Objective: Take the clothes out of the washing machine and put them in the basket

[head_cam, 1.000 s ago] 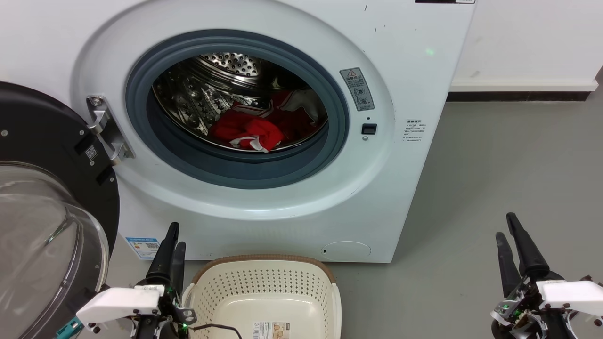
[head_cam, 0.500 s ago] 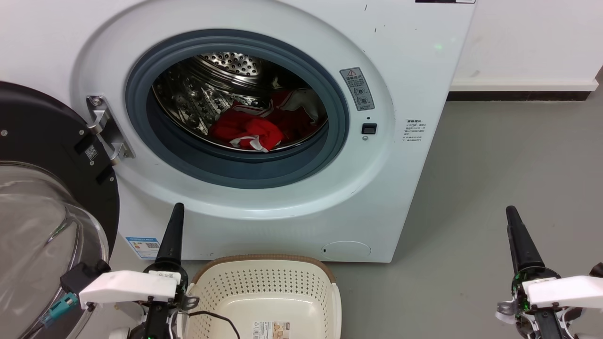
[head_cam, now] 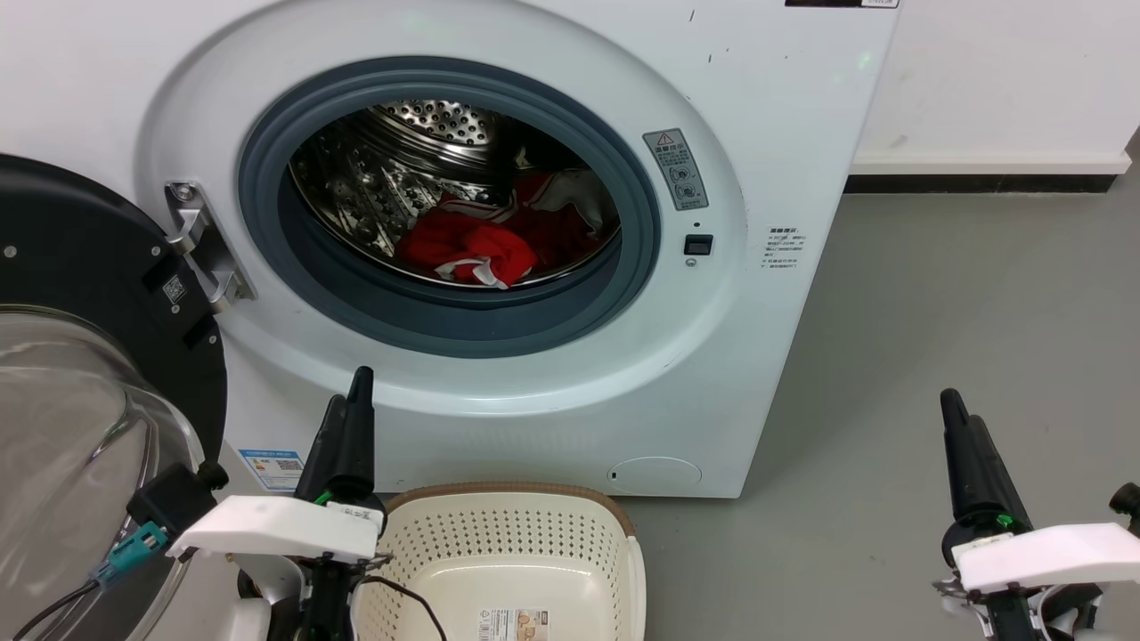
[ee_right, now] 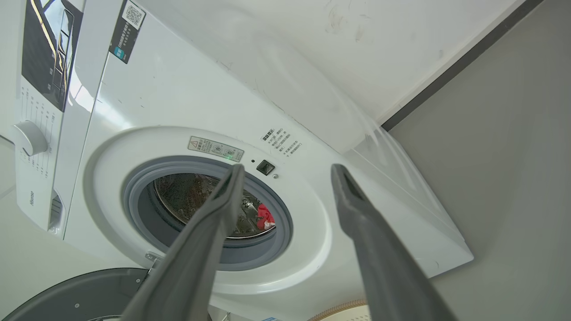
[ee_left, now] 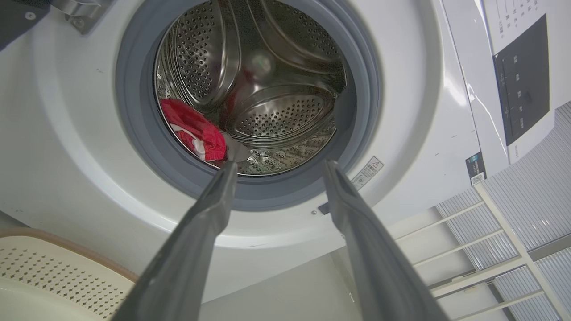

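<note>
The clothes (head_cam: 476, 245) are seen as a crumpled red heap with white striped trim. They lie at the bottom of the perforated steel drum (head_cam: 392, 169) inside the washing machine (head_cam: 784, 133), just behind the grey rubber rim (head_cam: 639, 227) of its porthole. The black-framed glass door (head_cam: 80, 249) is swung wide open at the machine's hinge side, on the robot's left. The basket (head_cam: 512, 488) is set on the grey floor (head_cam: 935, 312) directly in front of the machine, below the porthole. The left gripper (head_cam: 349, 392) is held before the machine's lower front panel, just beside the basket's left rim, with its fingers pointed up toward the porthole. In the left wrist view its jaws are seen released and spread apart. The right gripper (head_cam: 960, 408) is held over the floor, well apart from the machine's right side. In the right wrist view its jaws are likewise seen parted.
</note>
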You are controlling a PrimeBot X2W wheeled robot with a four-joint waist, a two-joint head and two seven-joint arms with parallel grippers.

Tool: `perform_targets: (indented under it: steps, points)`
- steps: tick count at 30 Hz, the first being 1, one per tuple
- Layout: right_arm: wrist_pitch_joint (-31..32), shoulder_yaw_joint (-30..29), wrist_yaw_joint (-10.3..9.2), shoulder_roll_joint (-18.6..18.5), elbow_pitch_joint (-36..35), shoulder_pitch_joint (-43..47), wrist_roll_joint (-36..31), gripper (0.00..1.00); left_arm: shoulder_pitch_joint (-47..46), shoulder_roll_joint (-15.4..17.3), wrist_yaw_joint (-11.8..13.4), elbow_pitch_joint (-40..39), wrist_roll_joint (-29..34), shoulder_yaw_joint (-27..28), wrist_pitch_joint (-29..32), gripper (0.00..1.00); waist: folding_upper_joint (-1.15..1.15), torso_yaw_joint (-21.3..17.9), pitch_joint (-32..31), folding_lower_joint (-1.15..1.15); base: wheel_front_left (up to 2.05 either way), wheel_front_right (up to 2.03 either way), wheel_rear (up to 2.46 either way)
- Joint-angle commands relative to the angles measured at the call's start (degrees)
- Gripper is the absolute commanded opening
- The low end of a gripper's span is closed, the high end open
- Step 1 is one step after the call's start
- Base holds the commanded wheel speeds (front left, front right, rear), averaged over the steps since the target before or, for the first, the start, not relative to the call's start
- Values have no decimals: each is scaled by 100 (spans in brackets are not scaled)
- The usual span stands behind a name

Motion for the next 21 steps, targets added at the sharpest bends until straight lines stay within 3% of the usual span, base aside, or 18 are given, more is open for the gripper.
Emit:
perform_targets:
  steps: [1, 21]
  points:
    - [-63, 22, 1, -4, -122, -9, -214, 100, -174, 17, 16, -109, 204, -41, -52, 100, 0, 3, -2, 0, 0, 0, 0]
    - [-413, 104, 1, -2, -189, 122, -2119, 100, -234, 18, 99, -71, 2029, -346, -417, 100, 0, 50, -24, 0, 0, 0, 0]
